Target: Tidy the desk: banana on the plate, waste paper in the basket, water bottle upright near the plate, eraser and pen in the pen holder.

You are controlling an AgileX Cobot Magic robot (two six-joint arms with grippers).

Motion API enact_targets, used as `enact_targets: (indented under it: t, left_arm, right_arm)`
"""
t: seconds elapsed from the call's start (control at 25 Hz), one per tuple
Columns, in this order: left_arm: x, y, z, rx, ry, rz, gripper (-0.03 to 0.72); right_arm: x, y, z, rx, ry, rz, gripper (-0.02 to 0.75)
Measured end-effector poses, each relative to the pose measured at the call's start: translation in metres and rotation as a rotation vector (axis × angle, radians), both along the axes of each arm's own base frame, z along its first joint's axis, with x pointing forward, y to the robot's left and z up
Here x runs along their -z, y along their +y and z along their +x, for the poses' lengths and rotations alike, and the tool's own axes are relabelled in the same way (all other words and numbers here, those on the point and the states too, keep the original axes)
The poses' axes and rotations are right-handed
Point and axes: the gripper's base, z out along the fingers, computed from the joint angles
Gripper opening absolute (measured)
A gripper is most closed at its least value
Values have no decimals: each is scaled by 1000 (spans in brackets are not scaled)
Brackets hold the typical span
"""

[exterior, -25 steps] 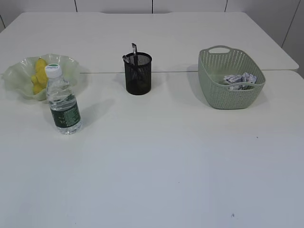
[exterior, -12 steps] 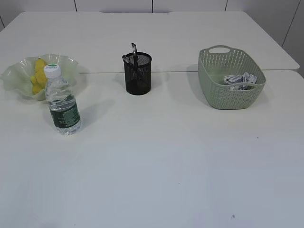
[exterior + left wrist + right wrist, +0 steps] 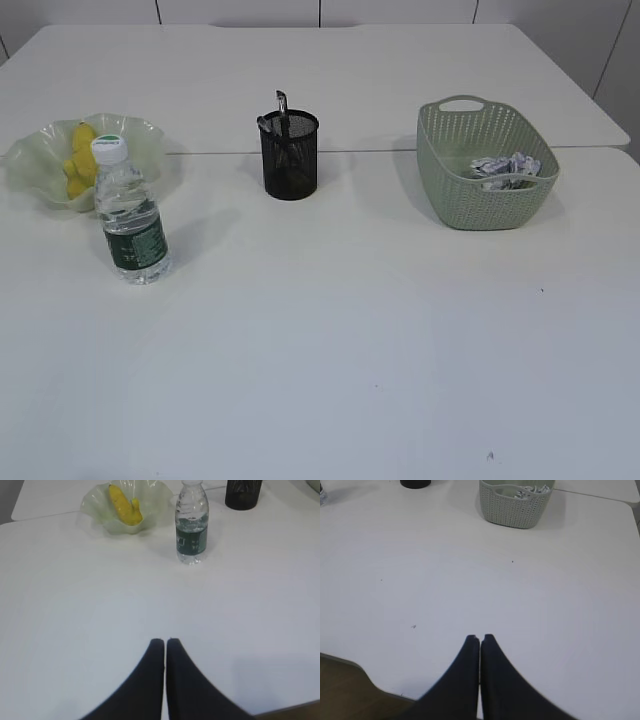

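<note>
The bottle (image 3: pixel 131 213) has moved a tiny bit in the last sec. A sec ago it leaned a little w/ its cap more to the right; now it stands straight and still. Nothing else on the desk (image 3: pixel 330 340) has moved.

Where things are now:
- Banana (image 3: pixel 80 160) lies in the plate (image 3: pixel 150 140), far left.
- Bottle is up on its base, just in front of the plate, cap on top. In the left wrist view it (image 3: pixel 191 527) stands just right of the plate (image 3: pixel 97 505) w/ the banana (image 3: pixel 123 506) inside.
- Paper (image 3: pixel 506 168) sits in the basket (image 3: pixel 470 195), on the right.
- Pen (image 3: pixel 283 112) sticks up out of the holder (image 3: pixel 290 155) in the middle. Can't see the eraser; it may be down in the holder, the mesh is too dark to tell.

Left gripper (image 3: pixel 165 642) is shut tight, tips together, holding nothing, high over bare desk, well apart from the bottle. Right gripper (image 3: pixel 480 639) is the same: shut, empty, near the desk edge, far from the basket (image 3: pixel 512 507).

What it means: the bottle looks settled after being let go, so that step seems done. Both arms are back and empty. The job looks about finished, if the eraser is in the holder.
</note>
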Motion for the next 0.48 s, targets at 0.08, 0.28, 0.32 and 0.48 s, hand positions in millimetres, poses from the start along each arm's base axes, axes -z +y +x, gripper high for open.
enact_targets:
  t: [0.08,0.28,0.32,0.48]
  left_arm:
    - [5,0,1,13,31,19,-24]
    - [10,-1,1,25,64,25,-24]
    - [10,-1,1,25,66,25,-24]
    - [10,-1,1,26,66,24,-24]
  right_arm:
    - [0,0,0,0,2,-1,-11]
    - [1,0,0,0,4,0,-11]
    - [1,0,0,0,4,0,-11]
    - [1,0,0,1,4,-2,-11]
